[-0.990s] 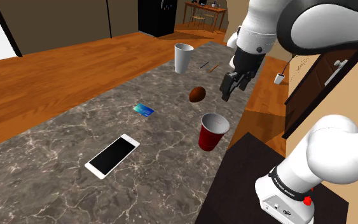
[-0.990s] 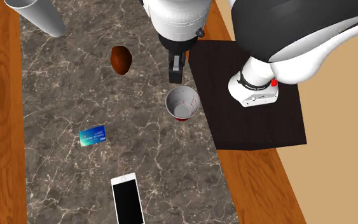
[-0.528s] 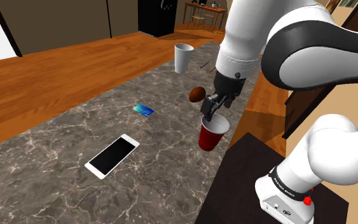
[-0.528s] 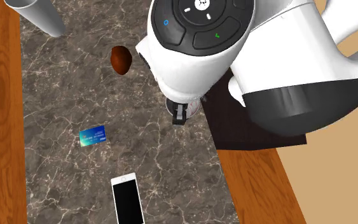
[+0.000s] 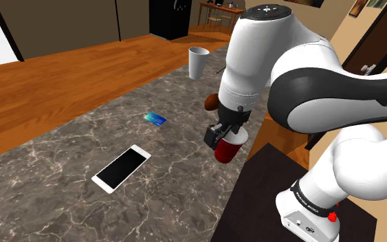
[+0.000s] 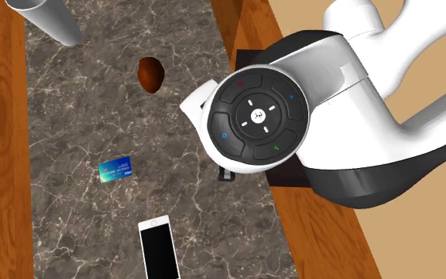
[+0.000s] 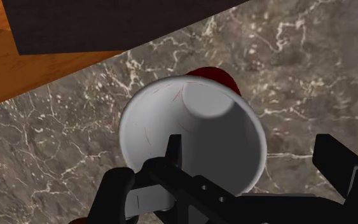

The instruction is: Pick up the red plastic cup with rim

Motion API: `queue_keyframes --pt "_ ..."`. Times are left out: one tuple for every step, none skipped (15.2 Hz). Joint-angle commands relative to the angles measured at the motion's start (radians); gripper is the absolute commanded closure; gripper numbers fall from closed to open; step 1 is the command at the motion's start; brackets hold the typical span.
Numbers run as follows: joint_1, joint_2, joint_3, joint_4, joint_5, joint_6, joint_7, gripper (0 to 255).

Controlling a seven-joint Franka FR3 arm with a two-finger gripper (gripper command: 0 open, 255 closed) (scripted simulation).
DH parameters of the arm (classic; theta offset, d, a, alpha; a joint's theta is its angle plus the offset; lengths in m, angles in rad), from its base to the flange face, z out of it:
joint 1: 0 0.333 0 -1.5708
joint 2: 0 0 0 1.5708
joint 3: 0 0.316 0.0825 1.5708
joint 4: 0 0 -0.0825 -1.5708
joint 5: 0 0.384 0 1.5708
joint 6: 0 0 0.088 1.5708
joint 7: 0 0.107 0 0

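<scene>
Shoulder view, clock bearings taken from the red cup. Dark marbled surface (image 5: pixel 61 179). Phone (image 5: pixel 121 168) lies flat, screen up, at 8 o'clock, well apart. Blue card (image 5: pixel 155 118) lies flat at 10 o'clock. White cup (image 5: pixel 198 62) stands upright at 11 o'clock, near the far edge. Brown oval object (image 5: pixel 211 102) sits on the same 11 o'clock line, much nearer. Claw (image 5: pixel 218 135) hangs down from the white arm (image 5: pixel 267 48), right at the mouth of the red cup (image 5: pixel 229 151). The cup stands upright near the surface's edge, with the dark stand (image 5: pixel 274 192) at its 5 o'clock. Wrist view: the cup's pale inside is seen from above. The claw's fingers are spread wide and grip nothing. One sits close by the rim, the other clear of it.
</scene>
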Motion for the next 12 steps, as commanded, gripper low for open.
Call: queue_keyframes --pt "0.000 0.013 0.011 -0.018 0.002 0.031 0.008 0" --pt "-0.001 0.019 0.015 -0.028 0.003 0.046 0.011 0" --pt "-0.001 0.023 0.018 -0.033 0.004 0.055 0.012 0" --pt "-0.001 0.023 0.018 -0.033 0.004 0.055 0.012 0" --pt "-0.001 0.021 0.017 -0.034 0.004 0.054 0.012 255" --pt "-0.001 0.020 0.016 -0.034 0.004 0.054 0.011 255" --pt "-0.001 0.020 0.016 -0.034 0.004 0.054 0.011 255" --pt "-0.001 0.020 0.016 -0.034 0.004 0.054 0.011 255" --pt "-0.001 0.020 0.016 -0.034 0.004 0.054 0.011 255" --pt "-0.001 0.020 0.016 -0.034 0.004 0.054 0.011 255" --pt "-0.001 0.020 0.016 -0.034 0.004 0.054 0.011 255" --pt "-0.001 0.020 0.016 -0.034 0.004 0.054 0.011 255"
